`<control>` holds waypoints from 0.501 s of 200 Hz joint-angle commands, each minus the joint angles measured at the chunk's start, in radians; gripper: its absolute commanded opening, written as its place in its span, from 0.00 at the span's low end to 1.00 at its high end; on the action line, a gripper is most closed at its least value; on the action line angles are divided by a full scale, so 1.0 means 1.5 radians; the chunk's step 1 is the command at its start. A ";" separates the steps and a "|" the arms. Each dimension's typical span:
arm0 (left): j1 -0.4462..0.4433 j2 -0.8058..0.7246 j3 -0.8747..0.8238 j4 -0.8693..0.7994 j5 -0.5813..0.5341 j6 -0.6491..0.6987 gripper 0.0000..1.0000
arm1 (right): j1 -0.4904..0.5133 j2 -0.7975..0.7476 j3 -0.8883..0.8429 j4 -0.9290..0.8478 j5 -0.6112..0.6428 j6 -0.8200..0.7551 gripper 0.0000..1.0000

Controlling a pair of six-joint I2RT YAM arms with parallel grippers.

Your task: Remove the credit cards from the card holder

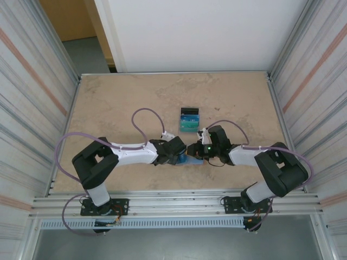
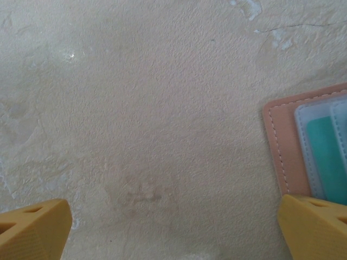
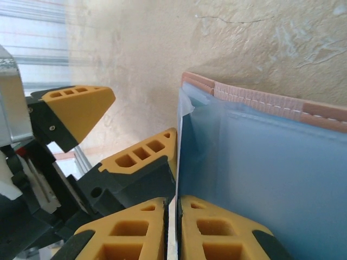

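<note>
The left claw [image 2: 173, 216] hangs low over the table [image 1: 119, 103] with its jaws spread as wide as they go and nothing between them. In its wrist view its right finger [image 2: 314, 227] is just beside the holder's [image 2: 282, 146] pink stitched corner. A teal card [image 2: 325, 157] sits under a pale-blue panel inside the holder.

The right claw [image 3: 172, 208] faces it from the other side. Its jaws are nearly together, pinching the thin edge of a translucent blue sheet. That sheet looks like the holder's [image 3: 260, 100] inner panel, though a card edge cannot be ruled out. The left claw's fingers [image 3: 78, 105] stand just beyond.

From above, the holder [image 1: 193, 159] lies between the two claws, near the table's front middle. Farther back stands an upright stand [image 1: 189, 112] with blue and teal cards [image 1: 188, 125] in it, apart from both claws.
</note>
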 commanded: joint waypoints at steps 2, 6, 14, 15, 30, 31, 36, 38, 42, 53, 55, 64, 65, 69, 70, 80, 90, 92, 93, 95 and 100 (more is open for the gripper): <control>-0.003 0.036 0.000 -0.013 0.012 -0.013 0.99 | -0.004 -0.024 -0.007 0.013 -0.018 0.015 0.15; -0.003 0.037 0.000 -0.013 0.012 -0.013 0.99 | -0.004 -0.024 -0.008 0.013 -0.018 0.015 0.15; -0.003 0.038 0.001 -0.014 0.012 -0.013 0.99 | -0.004 -0.025 -0.008 0.013 -0.018 0.015 0.14; -0.003 0.038 0.001 -0.014 0.012 -0.013 0.99 | -0.004 -0.025 -0.008 0.013 -0.018 0.015 0.14; -0.003 0.040 0.002 -0.014 0.014 -0.013 0.99 | -0.005 -0.025 -0.009 0.013 -0.017 0.015 0.13; -0.003 0.040 0.002 -0.013 0.014 -0.013 0.99 | -0.005 -0.026 -0.010 0.013 -0.017 0.015 0.13; -0.003 0.039 0.003 -0.014 0.014 -0.013 0.99 | -0.005 -0.026 -0.010 0.013 -0.016 0.015 0.12; -0.003 0.039 0.003 -0.014 0.014 -0.013 0.99 | -0.006 -0.025 -0.010 0.014 -0.017 0.015 0.11; -0.003 0.039 0.003 -0.014 0.015 -0.013 0.99 | -0.006 -0.025 -0.011 0.014 -0.016 0.015 0.10; -0.003 0.039 0.003 -0.013 0.015 -0.013 0.99 | -0.007 -0.026 -0.012 0.014 -0.016 0.015 0.09; -0.003 0.039 0.002 -0.013 0.015 -0.013 0.99 | -0.007 -0.026 -0.012 0.013 -0.017 0.015 0.09; -0.003 0.039 0.002 -0.013 0.016 -0.013 0.99 | -0.010 -0.028 -0.012 0.013 -0.017 0.015 0.08; -0.003 0.040 0.002 -0.013 0.015 -0.013 0.99 | -0.010 -0.028 -0.012 0.013 -0.018 0.015 0.08; -0.003 0.039 0.002 -0.013 0.016 -0.014 0.99 | -0.010 -0.030 -0.013 0.013 -0.018 0.015 0.08; -0.003 0.040 0.002 -0.013 0.017 -0.014 0.99 | -0.011 -0.030 -0.013 0.013 -0.018 0.015 0.08; -0.003 0.041 0.001 -0.014 0.017 -0.014 0.99 | -0.014 -0.033 -0.014 0.012 -0.019 0.015 0.07; -0.003 0.042 0.001 -0.014 0.018 -0.015 0.99 | -0.016 -0.037 -0.015 0.009 -0.018 0.015 0.06; -0.003 0.042 0.002 -0.014 0.018 -0.015 0.99 | -0.017 -0.038 -0.016 0.008 -0.018 0.014 0.06; -0.003 0.042 0.001 -0.014 0.018 -0.015 0.99 | -0.017 -0.039 -0.016 0.008 -0.018 0.014 0.06; -0.003 0.042 0.002 -0.013 0.019 -0.015 0.99 | -0.018 -0.040 -0.016 0.007 -0.018 0.014 0.06; -0.003 0.041 0.001 -0.013 0.019 -0.016 0.99 | -0.020 -0.042 -0.016 0.004 -0.017 0.013 0.05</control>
